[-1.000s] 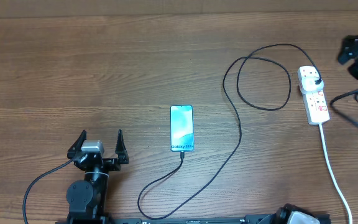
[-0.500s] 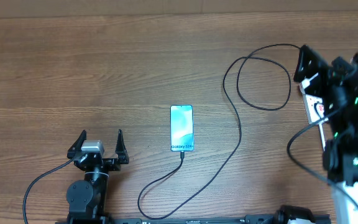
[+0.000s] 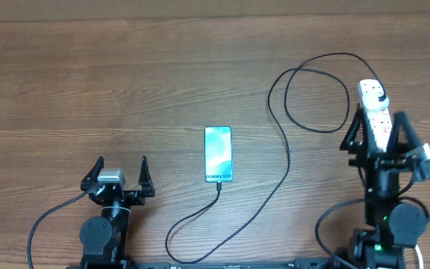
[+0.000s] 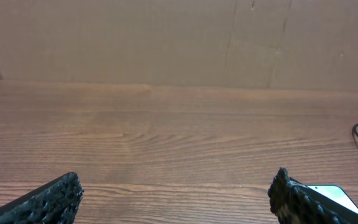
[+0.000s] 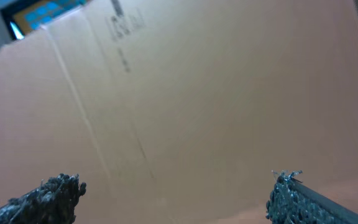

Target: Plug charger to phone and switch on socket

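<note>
With the charger cable (image 3: pixel 288 158) apparently seated in the phone (image 3: pixel 218 153), your right gripper (image 3: pixel 379 115) hangs spread over the power strip (image 3: pixel 381 131), drawing back toward its rest place, while your left gripper (image 3: pixel 122 160) idles, also spread.

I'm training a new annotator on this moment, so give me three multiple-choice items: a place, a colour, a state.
1. Where is the phone? A) flat on the table, near its middle B) in a hand C) at the far edge
2. What colour is the socket? A) blue B) white C) green
3. The left hand is: A) shut B) gripping something C) open and empty
Answers: 1A, it lies screen-up on bare wood; 2B, its casing is white; 3C, wide gap, nothing in it.
</note>
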